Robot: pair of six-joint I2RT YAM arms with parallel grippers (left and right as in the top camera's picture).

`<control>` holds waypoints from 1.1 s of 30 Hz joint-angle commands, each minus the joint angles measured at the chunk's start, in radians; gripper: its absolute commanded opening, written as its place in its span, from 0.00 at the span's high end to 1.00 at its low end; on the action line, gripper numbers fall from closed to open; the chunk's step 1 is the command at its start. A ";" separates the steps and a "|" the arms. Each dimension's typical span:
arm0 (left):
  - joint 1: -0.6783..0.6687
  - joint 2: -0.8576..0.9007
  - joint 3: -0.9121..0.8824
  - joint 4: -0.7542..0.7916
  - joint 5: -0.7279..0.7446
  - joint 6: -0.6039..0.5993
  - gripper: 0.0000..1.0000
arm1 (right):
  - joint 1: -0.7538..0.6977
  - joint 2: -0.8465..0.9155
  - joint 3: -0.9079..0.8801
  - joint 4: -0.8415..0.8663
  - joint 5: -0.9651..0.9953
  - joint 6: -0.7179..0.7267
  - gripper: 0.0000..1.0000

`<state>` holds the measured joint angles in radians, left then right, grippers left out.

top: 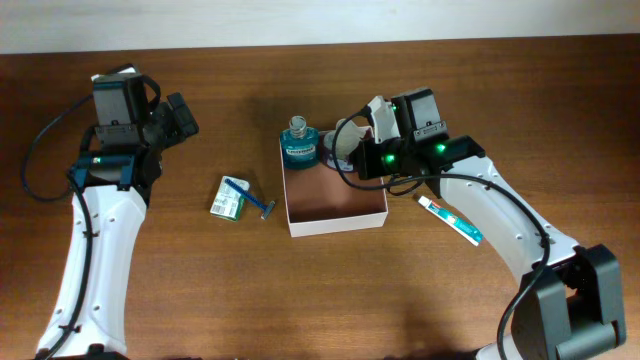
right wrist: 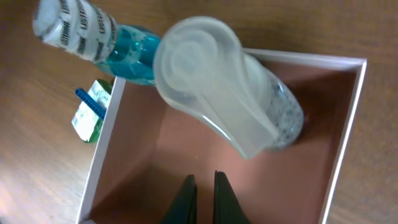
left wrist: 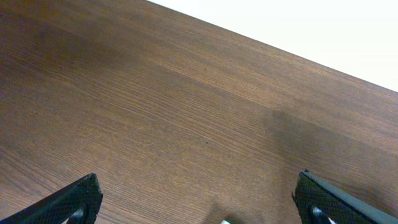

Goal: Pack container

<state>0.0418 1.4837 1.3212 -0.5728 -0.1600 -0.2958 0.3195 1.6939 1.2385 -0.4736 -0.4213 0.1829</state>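
Packing under way: the container (top: 330,195) sits mid-table, a clear bottle (right wrist: 224,106) leaning in one corner. Right gripper (right wrist: 202,193) hovers over the box floor, fingers nearly together, empty; left gripper (left wrist: 199,208) is spread wide, empty. One of the things still outside the box seems the likely next item, requiring reopened fingers

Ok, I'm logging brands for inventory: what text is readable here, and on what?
"LISTERINE", on the white neck wrap of the blue bottle, right wrist view; the letters are blurred.
Blue bottle's body label, overhead: too small to read.
Green-white packet: print too small to read.
Toothpaste tube: markings too small to read.
Clear bottle, container: no text seen.
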 commanded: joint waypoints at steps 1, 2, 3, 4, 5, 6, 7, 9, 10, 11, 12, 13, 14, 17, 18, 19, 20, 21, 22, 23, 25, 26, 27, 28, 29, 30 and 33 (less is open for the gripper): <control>0.005 -0.001 0.013 0.002 0.003 0.002 0.01 | 0.000 -0.014 -0.004 0.018 0.023 -0.080 0.95; 0.005 -0.001 0.013 0.002 0.003 0.002 0.01 | 0.000 -0.014 -0.004 0.021 0.043 -0.080 0.94; 0.005 -0.001 0.013 0.002 0.003 0.002 0.01 | 0.000 -0.014 -0.004 0.023 0.063 -0.080 0.94; 0.005 -0.001 0.013 0.002 0.003 0.002 0.01 | 0.000 -0.014 -0.004 0.024 0.086 -0.080 0.94; 0.005 -0.001 0.013 0.002 0.004 0.002 0.01 | 0.000 -0.014 -0.004 0.024 0.104 -0.091 0.94; 0.005 -0.001 0.013 0.002 0.003 0.002 0.01 | 0.000 -0.014 -0.004 0.024 0.115 -0.111 0.94; 0.005 -0.001 0.013 0.002 0.003 0.002 0.01 | 0.000 -0.014 -0.004 0.024 0.121 -0.129 0.94; 0.005 -0.001 0.013 0.002 0.003 0.002 0.01 | 0.000 -0.014 -0.004 0.025 0.121 -0.175 0.94; 0.005 -0.001 0.013 0.002 0.004 0.002 0.01 | 0.000 -0.014 -0.004 0.025 0.122 -0.190 0.94; 0.005 -0.001 0.013 0.002 0.003 0.002 0.01 | 0.000 -0.014 -0.004 0.027 0.124 -0.205 0.94; 0.005 -0.001 0.013 0.002 0.003 0.002 0.01 | 0.000 -0.014 -0.004 0.031 0.125 -0.212 0.94; 0.005 -0.001 0.013 0.002 0.003 0.002 0.01 | 0.000 -0.014 -0.004 0.039 0.130 -0.213 0.94; 0.005 -0.001 0.013 0.002 0.004 0.002 0.01 | 0.000 -0.014 -0.004 0.045 0.137 -0.213 0.94; 0.005 -0.001 0.013 0.002 0.003 0.002 0.01 | 0.000 -0.014 -0.004 0.072 0.150 -0.212 0.95; 0.005 -0.001 0.013 0.002 0.003 0.002 0.01 | 0.000 -0.014 -0.004 0.079 0.152 -0.213 0.94; 0.005 -0.001 0.013 0.002 0.003 0.002 0.01 | 0.000 -0.014 -0.004 0.086 0.161 -0.212 0.95; 0.005 -0.001 0.013 0.002 0.003 0.002 0.01 | 0.000 -0.014 -0.004 0.090 0.172 -0.213 0.95; 0.005 -0.001 0.013 0.002 0.003 0.002 0.00 | 0.000 -0.014 -0.004 0.093 0.181 -0.213 0.94; 0.005 -0.001 0.013 0.002 0.003 0.002 0.01 | 0.000 -0.014 -0.004 0.094 0.192 -0.213 0.95; 0.005 -0.001 0.013 0.002 0.003 0.002 0.01 | 0.000 -0.014 -0.004 0.095 0.198 -0.213 0.95; 0.005 -0.001 0.013 0.002 0.003 0.002 0.00 | 0.000 -0.014 -0.004 0.097 0.210 -0.214 0.95; 0.005 -0.001 0.013 0.002 0.003 0.002 0.01 | 0.000 -0.014 -0.004 0.098 0.214 -0.223 0.95; 0.005 -0.001 0.013 0.002 0.003 0.001 0.01 | 0.000 -0.014 -0.004 0.100 0.219 -0.238 0.94; 0.005 -0.001 0.013 0.002 0.003 0.002 0.01 | 0.000 -0.014 -0.004 0.103 0.227 -0.244 0.95; 0.005 -0.001 0.013 0.002 0.003 0.002 0.01 | 0.000 -0.014 -0.004 0.105 0.228 -0.254 0.94; 0.005 -0.001 0.013 0.002 0.003 0.002 0.00 | 0.000 -0.014 -0.004 0.113 0.237 -0.258 0.94; 0.005 -0.001 0.013 0.002 0.003 0.002 0.01 | 0.000 -0.014 -0.004 0.124 0.258 -0.258 0.95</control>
<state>0.0418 1.4837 1.3212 -0.5728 -0.1600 -0.2958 0.3195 1.6939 1.2385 -0.3634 -0.2062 -0.0547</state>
